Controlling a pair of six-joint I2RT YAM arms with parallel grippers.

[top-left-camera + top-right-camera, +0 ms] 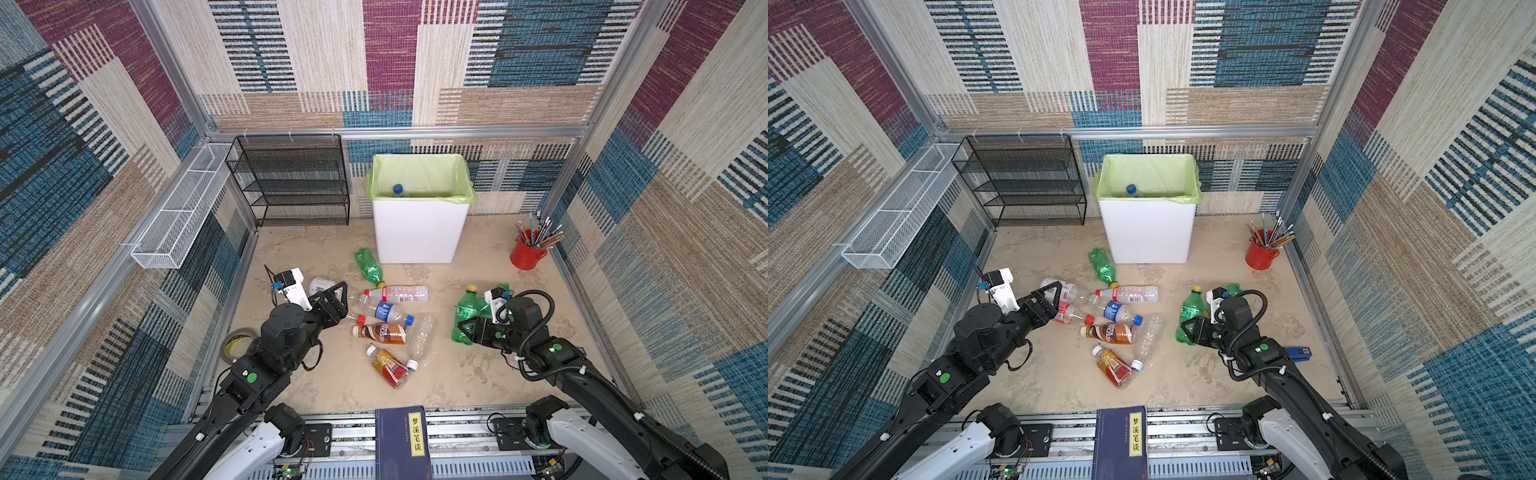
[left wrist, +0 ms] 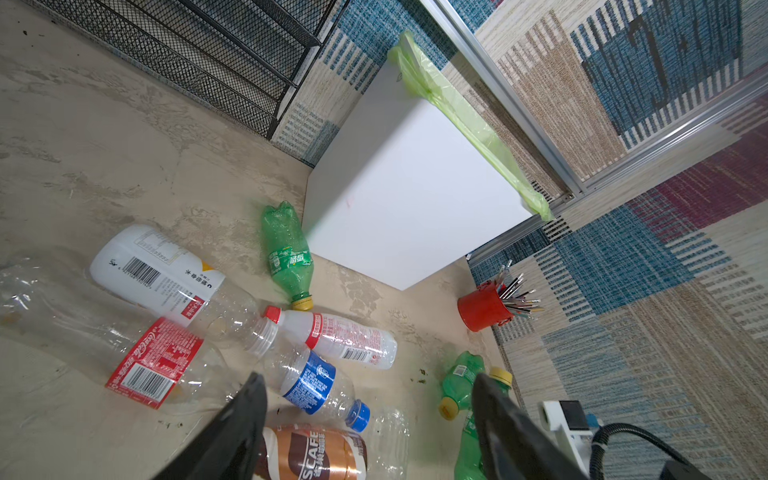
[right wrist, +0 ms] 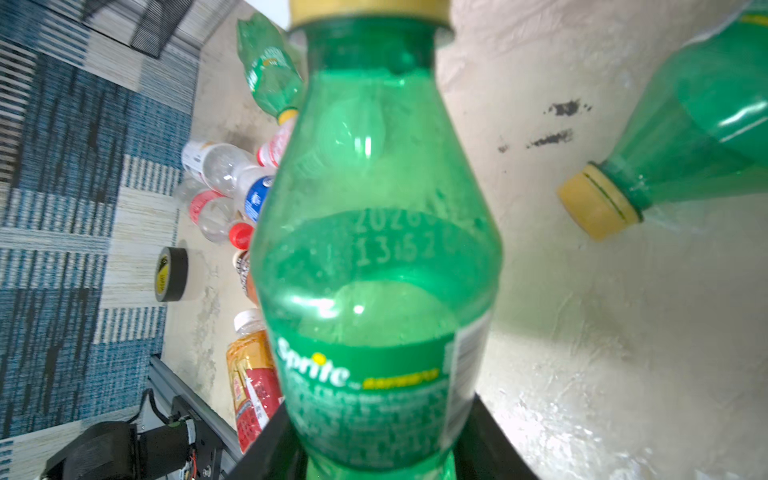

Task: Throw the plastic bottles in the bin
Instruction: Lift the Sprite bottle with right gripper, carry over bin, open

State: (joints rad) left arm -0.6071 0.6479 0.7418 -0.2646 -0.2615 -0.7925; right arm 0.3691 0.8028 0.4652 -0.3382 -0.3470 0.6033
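— Sprite bottle (image 3: 374,249) right up against the right wrist camera, yellow cap away from the jaws, base cut off by the frame edge.
— Held?
— Yes, the right gripper (image 1: 463,330) is clamped on its labelled lower half. From above, its long axis runs near to far, cap toward the back wall, off to the right of the pile (image 1: 386,324).
— That arm?
— Elbow bent, forearm low, wrist turned left toward the pile.
— Another green one there?
— The second green bottle (image 3: 685,124) lies beside it, cap end nearest the Sprite bottle. From above, the wrist camera hides most of it.
— Left side?
— Left arm reaches low over the floor, left gripper (image 1: 347,301) wide and empty at the pile's left edge. Whether a finger touches a bottle, I can't tell.
— And the bin (image 1: 419,237)?
— At the back wall. A blue-capped bottle (image 1: 398,189) shows inside, body hidden. A third green bottle (image 1: 369,266) lies before its left corner, cap toward us.
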